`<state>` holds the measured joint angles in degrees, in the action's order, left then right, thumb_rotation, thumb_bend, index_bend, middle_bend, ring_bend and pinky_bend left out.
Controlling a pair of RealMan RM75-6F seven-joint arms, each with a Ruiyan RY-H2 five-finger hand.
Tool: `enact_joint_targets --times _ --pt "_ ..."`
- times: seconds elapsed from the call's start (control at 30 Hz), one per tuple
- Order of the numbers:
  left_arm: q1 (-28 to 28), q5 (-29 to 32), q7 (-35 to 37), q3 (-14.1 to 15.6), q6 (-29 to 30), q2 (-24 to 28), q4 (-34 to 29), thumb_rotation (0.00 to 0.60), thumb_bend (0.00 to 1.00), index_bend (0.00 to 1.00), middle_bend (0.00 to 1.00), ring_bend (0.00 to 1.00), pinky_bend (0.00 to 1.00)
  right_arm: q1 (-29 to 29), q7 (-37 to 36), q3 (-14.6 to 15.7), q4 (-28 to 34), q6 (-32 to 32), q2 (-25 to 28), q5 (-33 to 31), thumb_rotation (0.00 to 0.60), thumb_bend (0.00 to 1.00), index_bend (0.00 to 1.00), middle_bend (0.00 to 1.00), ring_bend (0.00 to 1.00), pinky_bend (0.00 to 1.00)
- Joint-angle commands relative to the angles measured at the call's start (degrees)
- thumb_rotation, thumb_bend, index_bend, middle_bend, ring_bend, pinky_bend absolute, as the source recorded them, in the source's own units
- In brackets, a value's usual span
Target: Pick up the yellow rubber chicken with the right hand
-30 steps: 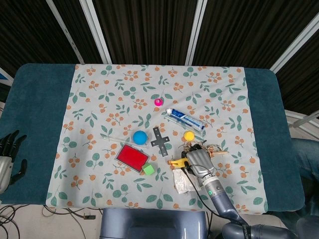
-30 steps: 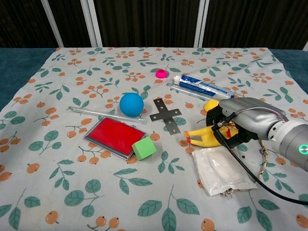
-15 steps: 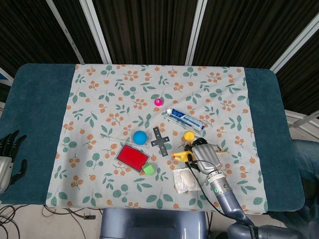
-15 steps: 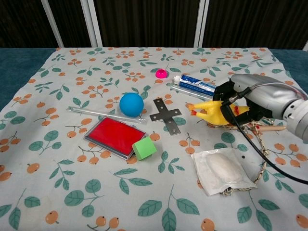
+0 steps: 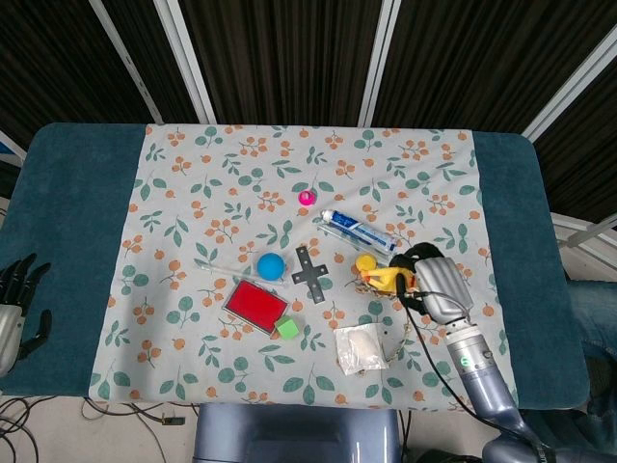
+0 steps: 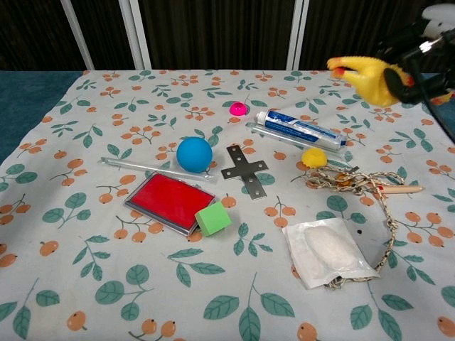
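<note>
The yellow rubber chicken [image 6: 364, 74] hangs high above the cloth at the upper right of the chest view, its red-tipped end pointing left. My right hand [image 6: 419, 50] grips its rear part, mostly cut off by the frame edge. In the head view the chicken [image 5: 384, 278] sticks out to the left of the right hand [image 5: 436, 284], over the rope. My left hand [image 5: 17, 301] hovers over the table at the far left, fingers apart and holding nothing.
On the flowered cloth [image 6: 106, 234] lie a toothpaste tube [image 6: 298, 128], small yellow ball [image 6: 313, 157], rope with a wooden stick [image 6: 370, 186], white packet [image 6: 328, 251], metal cross [image 6: 244, 170], blue ball [image 6: 195, 154], red box [image 6: 170, 201], green cube [image 6: 212, 219] and pink piece [image 6: 237, 109].
My right hand has lifted the chicken off the cloth, rising up and to the right. The rope and the small yellow ball it covered now show.
</note>
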<state>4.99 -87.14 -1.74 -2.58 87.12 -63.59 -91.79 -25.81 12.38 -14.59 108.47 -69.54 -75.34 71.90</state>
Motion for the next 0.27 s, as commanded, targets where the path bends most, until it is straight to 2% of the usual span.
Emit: enact_joint_targets --times 0.03,0.27 --pt "-0.05 -0.09 0.06 0.01 0.12 0.0 0.0 0.6 0.53 0.1 0.0 0.03 0.1 1.52 -4.27 -1.93 2.46 -2.08 2.69 -0.04 0.6 0.6 0.53 0.64 0.35 0.22" --pt "-0.1 -0.24 -0.15 0.08 0.2 -0.05 -0.1 0.6 0.53 0.1 0.0 0.03 0.1 3.28 -15.73 -3.93 6.07 -1.32 8.06 -0.82 0.6 0.6 0.53 0.64 0.35 0.22"
